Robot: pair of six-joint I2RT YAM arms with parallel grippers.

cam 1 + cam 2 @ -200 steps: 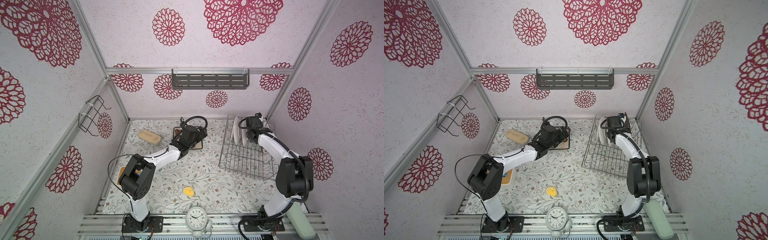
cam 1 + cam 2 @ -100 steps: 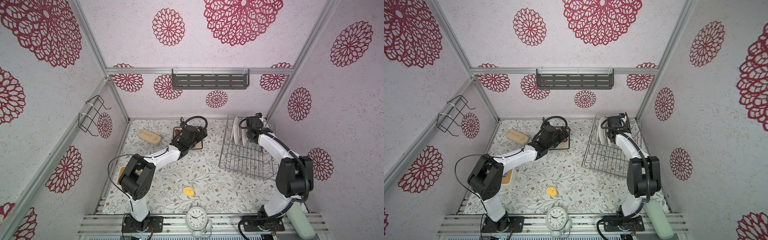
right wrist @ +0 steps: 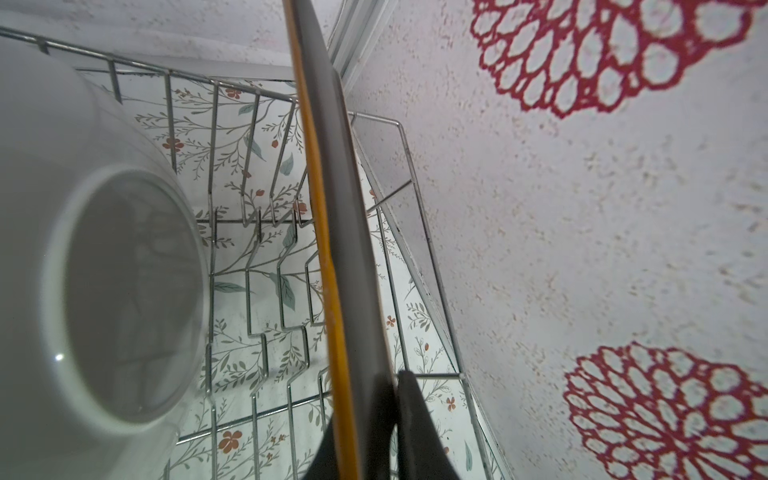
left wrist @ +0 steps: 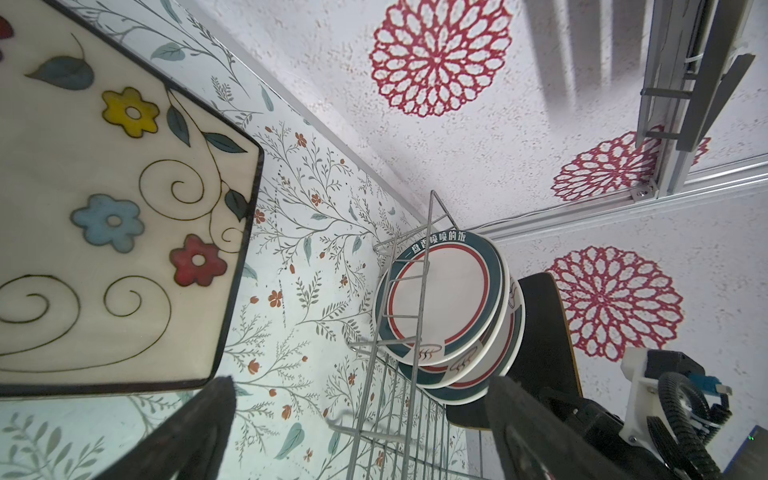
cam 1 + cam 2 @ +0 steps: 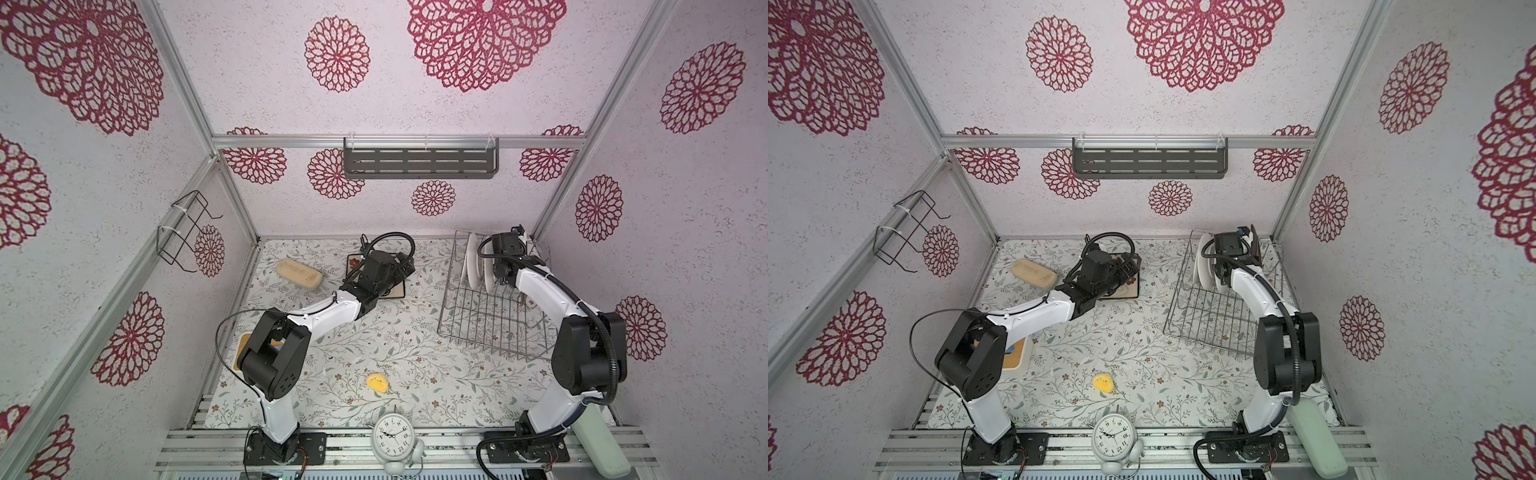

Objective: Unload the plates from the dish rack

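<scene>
Change: right gripper is tightening onto the dark square plate.
Right wrist alone: showing that pinch.
Left gripper: gaping, empty.

The dish rack holds round plates at its far end; a square plate lies to its left.

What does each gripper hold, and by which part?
The right gripper clamps the dark square plate by its edge; the left gripper, open, holds nothing.

The floral table carries the dish rack at right rear. Flat on it I see a flowered square plate, a tan block, a yellow piece.
</scene>
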